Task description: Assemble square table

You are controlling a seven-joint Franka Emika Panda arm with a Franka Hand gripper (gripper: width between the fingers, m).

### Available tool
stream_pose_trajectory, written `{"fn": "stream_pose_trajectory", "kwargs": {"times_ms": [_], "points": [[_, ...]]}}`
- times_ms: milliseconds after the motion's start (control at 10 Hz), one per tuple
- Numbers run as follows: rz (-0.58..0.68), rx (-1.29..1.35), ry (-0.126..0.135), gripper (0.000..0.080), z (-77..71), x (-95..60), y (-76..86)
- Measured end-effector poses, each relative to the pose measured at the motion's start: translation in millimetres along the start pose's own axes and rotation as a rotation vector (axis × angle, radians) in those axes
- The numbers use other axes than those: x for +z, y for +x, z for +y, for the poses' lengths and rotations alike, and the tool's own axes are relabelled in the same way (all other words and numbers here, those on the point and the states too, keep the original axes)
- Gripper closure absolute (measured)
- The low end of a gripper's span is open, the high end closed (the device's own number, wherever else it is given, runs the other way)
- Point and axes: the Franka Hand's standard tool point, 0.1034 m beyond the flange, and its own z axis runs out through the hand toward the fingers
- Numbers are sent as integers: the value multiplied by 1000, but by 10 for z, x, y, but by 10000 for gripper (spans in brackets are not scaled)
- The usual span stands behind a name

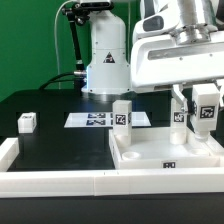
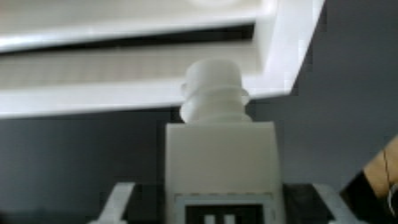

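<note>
The square table's white top (image 1: 150, 153) lies at the exterior view's lower right, rim up. One tagged leg (image 1: 122, 113) stands upright at its far left corner. A second tagged leg (image 1: 181, 116) appears to stand near its far right side. My gripper (image 1: 204, 104) hangs over the near right part of the top, shut on another white leg (image 1: 206, 116). In the wrist view this leg (image 2: 226, 150) sits between my fingers (image 2: 125, 200), its round peg (image 2: 214, 88) aimed at a corner of the top (image 2: 125, 70). A fourth leg (image 1: 27, 122) lies loose on the black table at the left.
The marker board (image 1: 95, 119) lies flat in front of the robot's base (image 1: 105, 65). A long low white border rail (image 1: 60, 182) runs along the near edge and up the left side. Black cables hang behind the base.
</note>
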Motion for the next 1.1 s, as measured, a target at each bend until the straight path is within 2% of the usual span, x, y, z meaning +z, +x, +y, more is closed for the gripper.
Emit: {"fn": "stream_pose_trajectory", "kwargs": {"times_ms": [200,1100], "points": [[-42,-4,-2,511,9,65,-124],[-42,3,-5,511,0,59,-159]]}}
